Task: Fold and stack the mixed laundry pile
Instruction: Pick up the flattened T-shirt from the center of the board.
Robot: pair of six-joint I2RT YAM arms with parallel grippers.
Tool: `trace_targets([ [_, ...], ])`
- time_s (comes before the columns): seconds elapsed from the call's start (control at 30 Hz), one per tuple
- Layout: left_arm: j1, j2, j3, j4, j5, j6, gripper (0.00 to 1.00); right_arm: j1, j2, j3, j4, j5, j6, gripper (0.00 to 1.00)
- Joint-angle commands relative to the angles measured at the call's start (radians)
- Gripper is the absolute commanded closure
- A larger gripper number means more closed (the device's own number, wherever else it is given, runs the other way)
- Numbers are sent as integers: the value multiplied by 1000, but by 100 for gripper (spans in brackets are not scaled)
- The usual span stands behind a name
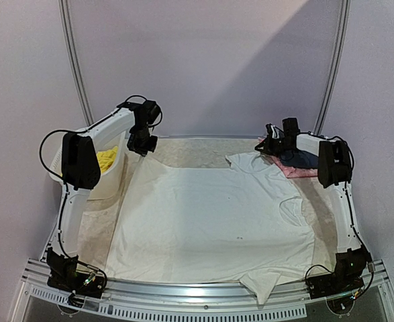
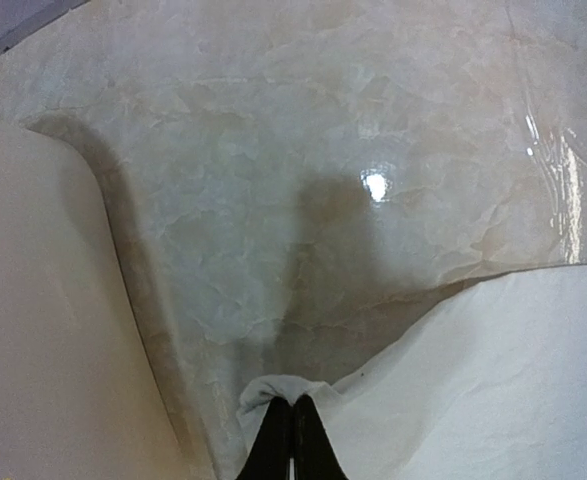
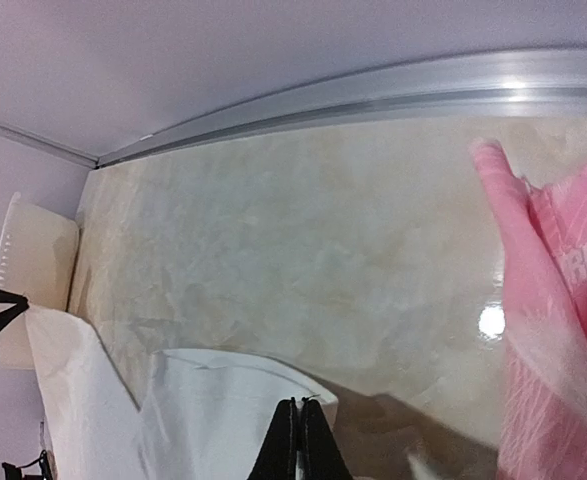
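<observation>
The white T-shirt lies spread flat beside the white basket holding the yellow shorts, its far corner next to the basket pinched by the closed left gripper, its far edge away from the basket pinched by the closed right gripper.
</observation>
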Motion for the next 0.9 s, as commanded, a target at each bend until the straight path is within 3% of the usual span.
trace_targets([
  [0.0,8,-82,-37,58,-23,41,100,-12,-204,-110,94,-61,-93,100],
  [0.43,11,-90,-41,83,-34,91,100,-34,-399,-259,90,-89,-160,100],
  [0.87,12,-240,-310,180,-20,139,100,-35,-662,-552,121,-104,-216,100],
])
